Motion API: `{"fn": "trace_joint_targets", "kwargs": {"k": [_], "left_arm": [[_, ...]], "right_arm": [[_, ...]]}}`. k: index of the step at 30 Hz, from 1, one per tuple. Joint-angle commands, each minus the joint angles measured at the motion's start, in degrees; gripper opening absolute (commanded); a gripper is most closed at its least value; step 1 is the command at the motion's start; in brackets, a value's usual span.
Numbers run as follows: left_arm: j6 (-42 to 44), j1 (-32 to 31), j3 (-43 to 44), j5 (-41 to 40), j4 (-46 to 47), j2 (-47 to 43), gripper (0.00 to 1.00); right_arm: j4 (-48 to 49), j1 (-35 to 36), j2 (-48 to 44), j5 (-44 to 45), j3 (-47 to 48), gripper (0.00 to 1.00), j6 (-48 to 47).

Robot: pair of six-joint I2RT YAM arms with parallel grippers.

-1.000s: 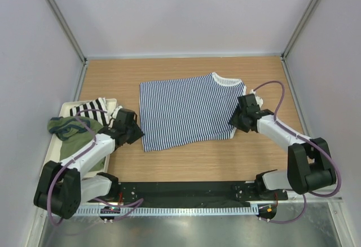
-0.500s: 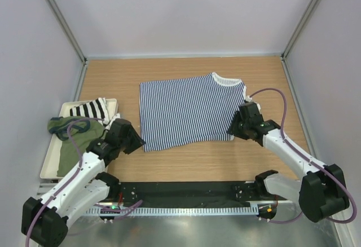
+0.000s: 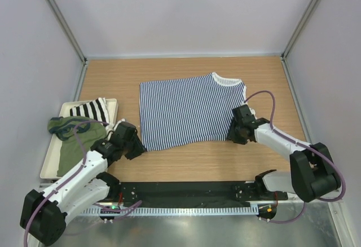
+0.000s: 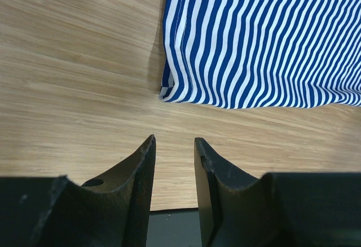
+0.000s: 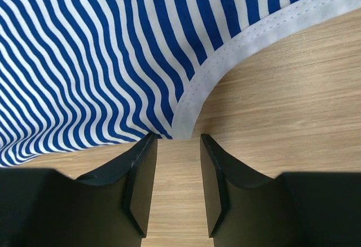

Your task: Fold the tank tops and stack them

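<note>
The navy-and-white striped tank top (image 3: pixel 189 110) lies flat on the table, white trim at its right. My left gripper (image 3: pixel 137 148) is open and empty at its near left corner; in the left wrist view (image 4: pixel 174 139) the hem corner (image 4: pixel 169 92) lies a little beyond the fingertips. My right gripper (image 3: pixel 234 135) is open and empty at its near right corner; in the right wrist view (image 5: pixel 177 137) the white trim (image 5: pixel 194 103) ends right at the fingertips. The olive green tank top (image 3: pixel 73 140) lies crumpled in the tray on the left.
A white tray (image 3: pixel 48 165) at the left edge holds the green top and a black-and-white striped cloth (image 3: pixel 90 109). The black base rail (image 3: pixel 186 190) runs along the near edge. Frame posts and walls bound the table.
My left gripper has moved back to the striped top's near left corner. My right gripper has drawn back to its near right corner.
</note>
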Motion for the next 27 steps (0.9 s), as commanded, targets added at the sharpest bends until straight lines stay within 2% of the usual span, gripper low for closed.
{"fn": "trace_joint_targets", "kwargs": {"k": [1,5,9,10,12,13,27], "left_arm": [[-0.52,-0.56,0.97,0.83,0.54,0.4,0.34],[-0.61,-0.74,0.71,0.83,0.72,0.31,0.35],[-0.69,-0.83,0.18,0.39,1.68,1.36,0.34],[-0.78,-0.83,-0.17,0.39,2.29,1.71,0.35],[-1.22,-0.83,-0.52,0.39,2.82,3.29,0.34],[-1.4,-0.91,-0.52,0.22,3.26,3.82,0.34],[-1.49,-1.79,0.26,-2.33,10.47,13.93,0.33]], "right_arm": [[3.86,0.23,1.69,0.52,0.44,0.43,0.25],[4.83,0.32,3.88,1.13,0.09,0.42,0.42],[5.45,0.32,5.47,3.24,-0.09,0.32,0.68],[5.63,0.32,5.56,3.42,0.0,0.21,0.77],[5.71,0.32,5.39,3.42,0.17,0.1,0.95],[5.72,0.4,5.3,3.25,0.17,0.02,0.86],[5.45,1.02,3.01,1.22,-0.09,0.01,1.21]]}}
